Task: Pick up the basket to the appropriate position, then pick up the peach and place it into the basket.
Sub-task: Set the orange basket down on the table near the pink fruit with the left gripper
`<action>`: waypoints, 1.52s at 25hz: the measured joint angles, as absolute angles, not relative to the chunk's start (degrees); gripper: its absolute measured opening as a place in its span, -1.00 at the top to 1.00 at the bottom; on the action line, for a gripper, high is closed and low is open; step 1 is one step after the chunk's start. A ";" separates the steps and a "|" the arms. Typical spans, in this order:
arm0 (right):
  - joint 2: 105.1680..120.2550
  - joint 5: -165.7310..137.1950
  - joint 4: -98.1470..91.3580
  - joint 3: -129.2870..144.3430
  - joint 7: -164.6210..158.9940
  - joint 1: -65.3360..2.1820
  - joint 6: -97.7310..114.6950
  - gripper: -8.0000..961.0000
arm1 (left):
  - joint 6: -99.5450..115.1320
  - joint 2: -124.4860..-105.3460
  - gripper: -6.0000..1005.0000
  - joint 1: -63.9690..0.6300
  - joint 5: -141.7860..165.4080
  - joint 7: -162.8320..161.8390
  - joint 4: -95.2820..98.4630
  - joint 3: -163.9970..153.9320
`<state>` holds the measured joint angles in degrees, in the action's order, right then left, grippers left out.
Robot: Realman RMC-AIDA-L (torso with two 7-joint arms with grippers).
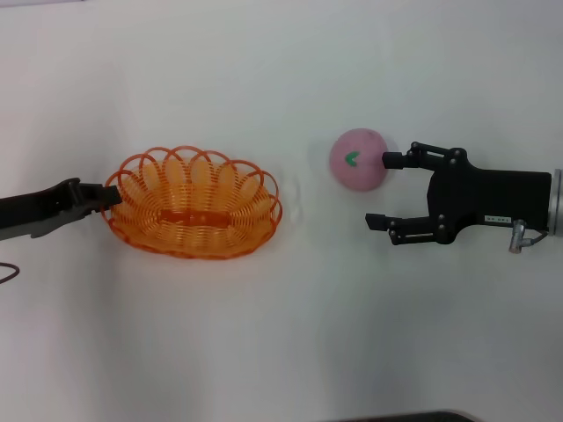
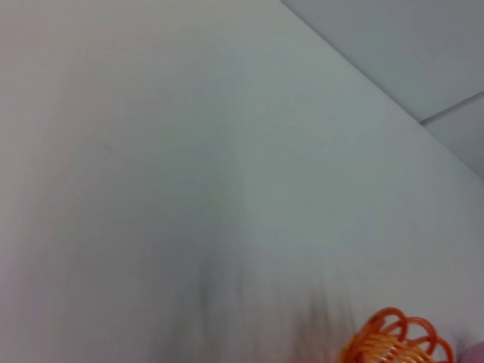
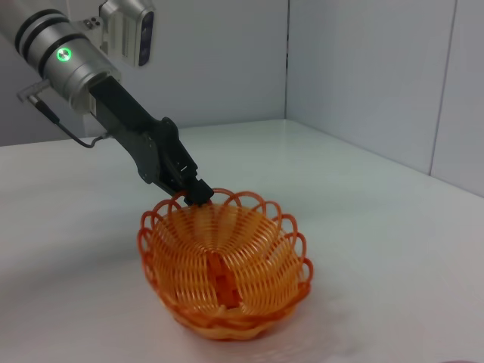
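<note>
The orange openwork basket sits upright and empty on the white table, left of centre. My left gripper is shut on its left rim. The right wrist view shows the same grip on the basket's rim. A bit of the rim shows in the left wrist view. The pink peach with its green leaf mark lies right of the basket. My right gripper is open and empty, just right of the peach. Its far fingertip touches the peach's side; the peach is not between the fingers.
The white table stretches around both things. A grey panelled wall stands behind the table in the right wrist view. A dark edge shows at the table's near side. A thin cable hangs under my left arm.
</note>
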<state>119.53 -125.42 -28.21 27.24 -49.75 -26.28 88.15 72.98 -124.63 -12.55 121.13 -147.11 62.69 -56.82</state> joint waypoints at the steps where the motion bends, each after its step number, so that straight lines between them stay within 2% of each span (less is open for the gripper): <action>1: 119.53 -125.42 -28.22 27.24 -49.74 -26.28 88.15 -0.94 | 73.12 -124.63 0.81 -12.53 121.05 -147.10 62.77 -56.84; 5: 119.53 -125.42 -28.21 27.15 -49.74 -26.28 88.10 -0.94 | 73.42 -124.57 0.79 -12.55 120.96 -147.21 62.84 -56.61; 10: 119.53 -125.42 -28.21 27.07 -49.74 -26.28 88.04 -0.94 | 74.40 -124.44 0.45 -12.52 120.74 -147.15 62.84 -56.39; 16: 119.53 -125.39 -28.21 26.98 -49.74 -26.28 88.04 -0.94 | 75.46 -124.18 0.25 -12.42 120.30 -145.96 64.12 -55.96; 18: 119.53 -125.37 -28.21 26.93 -49.75 -26.28 88.04 -0.94 | 75.66 -124.14 -0.25 -12.22 120.30 -145.04 65.25 -55.27; 24: 119.53 -125.30 -28.21 26.81 -49.75 -26.28 88.05 -0.94 | 77.79 -124.04 -0.64 -11.94 120.14 -141.24 67.19 -52.63; 38: 119.53 -125.24 -28.12 26.80 -49.74 -26.64 88.07 -0.94 | 85.32 -124.05 -0.64 -11.61 113.97 -122.16 64.54 -49.56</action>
